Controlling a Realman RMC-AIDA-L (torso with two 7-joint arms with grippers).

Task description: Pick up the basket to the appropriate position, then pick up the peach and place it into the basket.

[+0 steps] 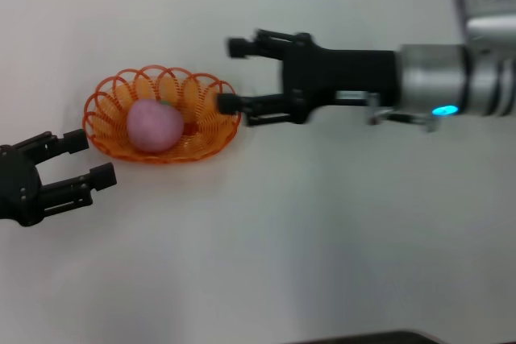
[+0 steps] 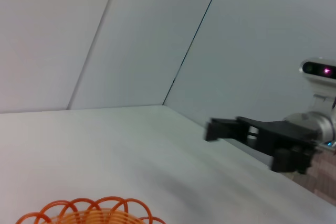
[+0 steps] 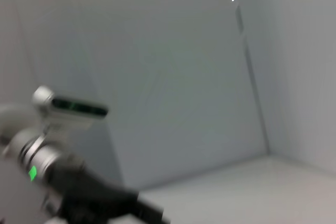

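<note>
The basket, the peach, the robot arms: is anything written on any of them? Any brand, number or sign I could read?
None: no words, numbers or signs can be read in any view.
The basket is plain orange strands.
The peach lying in it bears only a green mark, no text.
The right gripper, open beside the basket, and the left gripper, open on its other side, are black.
The right arm shows a cyan light and a small white label.

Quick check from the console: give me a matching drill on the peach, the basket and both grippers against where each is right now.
Column one:
1. peach
2. basket
3. left gripper
4. right gripper

Column two:
A. open, beside the basket's right rim
B. resting on the white table
C. lying inside the basket
D. open, near the basket's left end

Pairs: 1-C, 2-B, 3-D, 4-A
</note>
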